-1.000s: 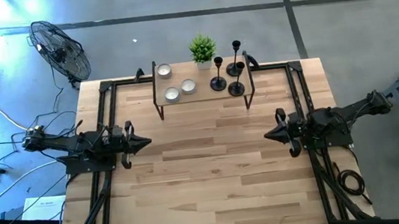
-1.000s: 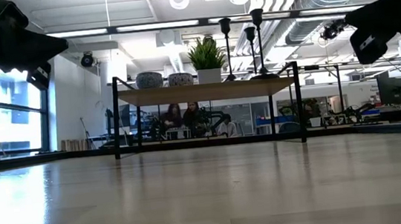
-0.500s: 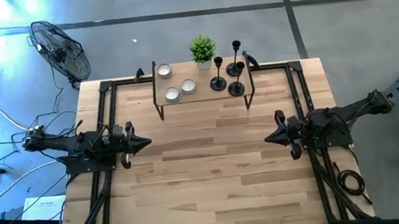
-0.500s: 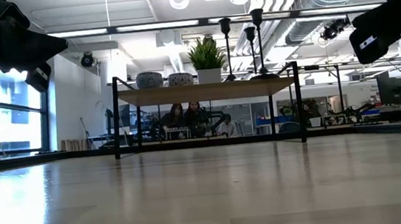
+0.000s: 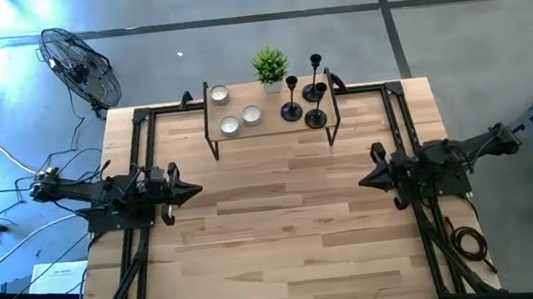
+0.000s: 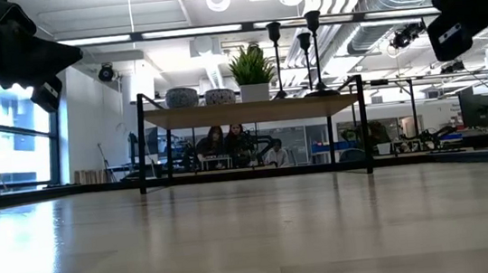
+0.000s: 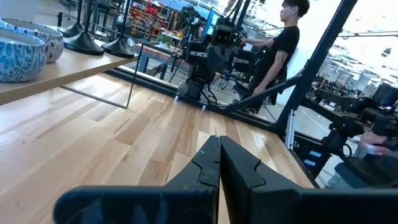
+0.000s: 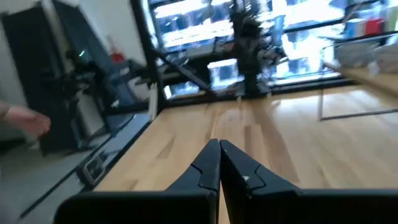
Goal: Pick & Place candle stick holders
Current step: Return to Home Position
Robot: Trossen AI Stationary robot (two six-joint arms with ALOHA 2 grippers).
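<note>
Already on the shelf (image 5: 274, 125): three candle stick holders (image 5: 315, 118), stems upright.

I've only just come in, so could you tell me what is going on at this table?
Nothing is being handled right now. The left hand and right hand are shut and empty, at the left and right sides of the light wooden table. The three slim black candlestick holders stand on the right part of the small wooden shelf with black legs, beside three small round patterned bowls and a small green potted plant. The placing looks finished.
</note>
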